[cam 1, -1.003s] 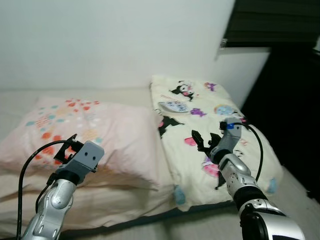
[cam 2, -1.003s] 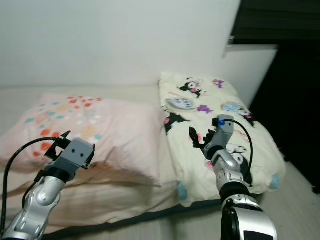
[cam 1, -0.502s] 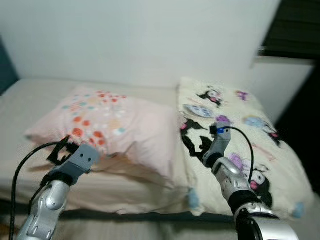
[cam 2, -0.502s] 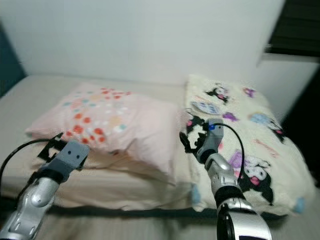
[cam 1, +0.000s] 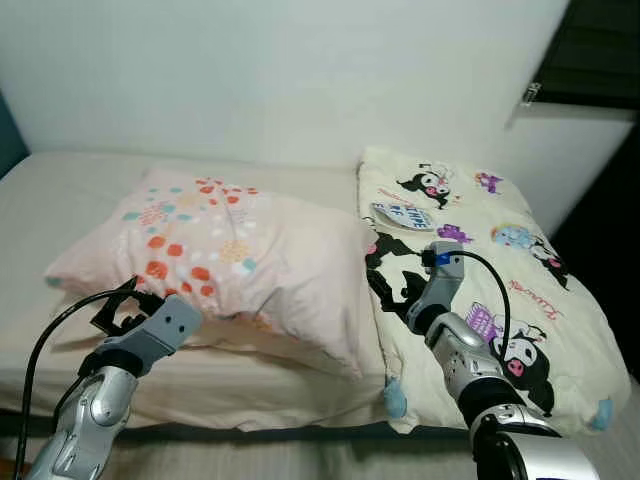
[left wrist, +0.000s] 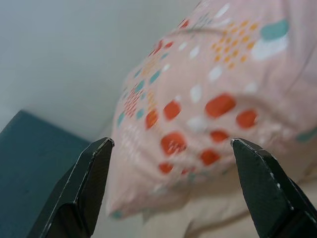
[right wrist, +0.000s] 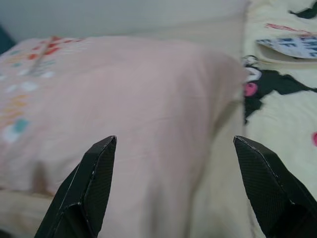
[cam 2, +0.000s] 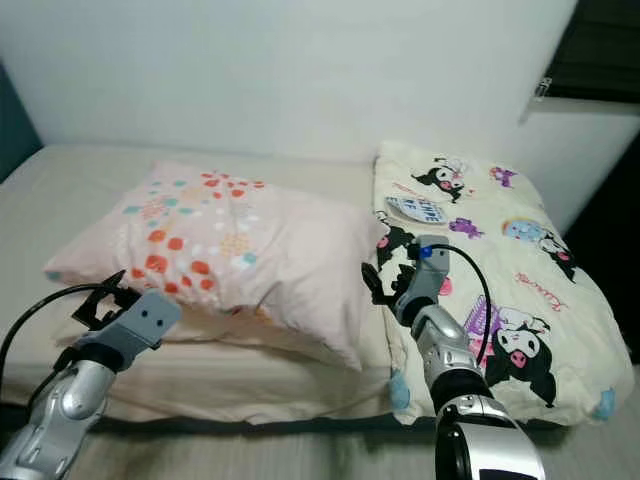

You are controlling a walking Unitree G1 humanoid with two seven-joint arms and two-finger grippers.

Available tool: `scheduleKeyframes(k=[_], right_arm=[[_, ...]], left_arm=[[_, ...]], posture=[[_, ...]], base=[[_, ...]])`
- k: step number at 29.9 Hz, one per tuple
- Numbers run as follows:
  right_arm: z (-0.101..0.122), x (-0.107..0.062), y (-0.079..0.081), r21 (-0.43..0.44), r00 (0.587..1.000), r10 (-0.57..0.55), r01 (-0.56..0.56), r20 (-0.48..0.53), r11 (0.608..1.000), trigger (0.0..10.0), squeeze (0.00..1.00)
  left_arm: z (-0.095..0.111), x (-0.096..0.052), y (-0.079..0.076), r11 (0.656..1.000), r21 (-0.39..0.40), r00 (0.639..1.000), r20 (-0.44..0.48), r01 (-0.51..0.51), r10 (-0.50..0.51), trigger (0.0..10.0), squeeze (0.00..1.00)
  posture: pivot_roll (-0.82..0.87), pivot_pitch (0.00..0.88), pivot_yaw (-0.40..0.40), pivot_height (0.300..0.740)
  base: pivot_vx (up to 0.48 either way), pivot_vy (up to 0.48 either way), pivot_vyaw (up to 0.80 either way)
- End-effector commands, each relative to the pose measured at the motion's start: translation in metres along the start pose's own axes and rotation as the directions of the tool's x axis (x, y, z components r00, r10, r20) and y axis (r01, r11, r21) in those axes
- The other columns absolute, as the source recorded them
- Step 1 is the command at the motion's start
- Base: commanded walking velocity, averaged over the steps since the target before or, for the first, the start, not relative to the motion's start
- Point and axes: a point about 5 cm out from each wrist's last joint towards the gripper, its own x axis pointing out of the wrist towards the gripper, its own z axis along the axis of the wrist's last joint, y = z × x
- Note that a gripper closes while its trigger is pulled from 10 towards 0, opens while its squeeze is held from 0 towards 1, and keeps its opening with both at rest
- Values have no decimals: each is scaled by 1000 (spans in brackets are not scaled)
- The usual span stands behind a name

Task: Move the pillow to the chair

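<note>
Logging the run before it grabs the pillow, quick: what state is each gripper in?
Left gripper: open, holding nothing, near the pink pillow.
Right gripper: open, holding nothing.

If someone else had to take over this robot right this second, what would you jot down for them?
Left end effector: open, empty, raised before the pink dotted pillow's near-left corner.
Right end effector: open, empty, at the pillow's right edge, over the cartoon-print quilt.
Pillow lies on the bed, ungrasped.
Done: approach only.
Left: grasp the pillow, lift it, carry it to the chair.
</note>
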Motion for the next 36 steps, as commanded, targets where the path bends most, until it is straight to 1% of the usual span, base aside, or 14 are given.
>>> scheduleKeyframes(k=[1, 8, 11, 15, 19, 20, 22, 24, 26, 28, 29, 33, 34, 36], right_arm=[[2, -1, -3, 8, 1000, -10, 10, 3, 1000, 10000, 0], [2, -1, 0, -25, 1000, 28, -27, 5, 999, 10000, 0], [1, -1, 0, -17, 1000, 29, -29, 8, 999, 10000, 0], [0, -2, -3, 0, 1000, -3, 3, -3, 1000, 10000, 0], [-1, -2, -7, -8, 999, -43, 43, -30, 999, 10000, 0], [-2, -3, -11, -6, 997, -63, 63, -47, 998, 10000, 0], [-2, -3, -11, -6, 997, -63, 63, -47, 998, 10000, 0], [-2, -4, -13, 0, 996, -70, 70, -56, 998, 10000, 0], [-2, -4, -13, 0, 996, -70, 70, -56, 998, 10000, 0], [-1, -6, -19, -4, 994, -95, 95, -61, 996, 10000, 0], [-1, -6, -19, -4, 994, -95, 95, -61, 996, 10000, 0], [1, -8, -25, -7, 991, -121, 120, -59, 993, 10000, 0], [1, -8, -25, -7, 991, -121, 120, -59, 993, 10000, 0], [1, -8, -25, -6, 990, -126, 126, -60, 992, 10000, 0]], left_arm=[[-3, -1, -3, 999, 32, 1000, -8, 20, -19, 10000, 0], [-2, -1, -2, 998, 58, 1000, -3, 25, -25, 10000, 0], [-2, -1, -2, 997, 67, 1000, 2, 29, -29, 10000, 0], [-3, -2, -2, 996, 83, 999, 9, 36, -37, 10000, 0], [-2, -2, -5, 992, 109, 998, 16, 62, -64, 10000, 0], [-4, -5, -10, 984, 137, 992, 28, 117, -122, 10000, 0], [-4, -5, -10, 984, 137, 992, 28, 117, -122, 10000, 0], [-6, -9, -13, 970, 172, 982, 37, 174, -183, 10000, 0], [-6, -9, -13, 970, 172, 982, 37, 174, -183, 10000, 0], [-11, -16, -12, 943, 216, 963, 37, 252, -266, 10000, 0], [-11, -16, -12, 943, 216, 963, 37, 252, -266, 10000, 0], [-15, -28, -6, 896, 239, 919, 32, 375, -393, 10000, 0], [-15, -28, -6, 896, 239, 919, 32, 375, -393, 10000, 0], [-15, -31, -7, 870, 255, 896, 32, 421, -443, 10000, 0]], posture=[[-2, 0, -121, 735], [-3, 0, -117, 735], [-3, 0, -116, 735], [-2, 0, -115, 735], [-2, 0, -114, 735], [-5, 0, -111, 735], [-5, 0, -111, 735], [-7, 0, -110, 735], [-7, 0, -110, 735], [-12, 0, -105, 735], [-12, 0, -105, 735], [-8, 0, -106, 735], [-8, 0, -106, 735], [-8, 0, -108, 735]], base=[[375, 0, 0], [379, 0, 227], [382, 0, 792], [352, 0, 0], [72, 0, 0], [0, 0, 0], [0, 0, 0], [0, 0, 0], [0, 0, 0], [0, 0, 0], [0, 0, 0], [0, 0, 0], [0, 0, 0], [0, 0, 0]])
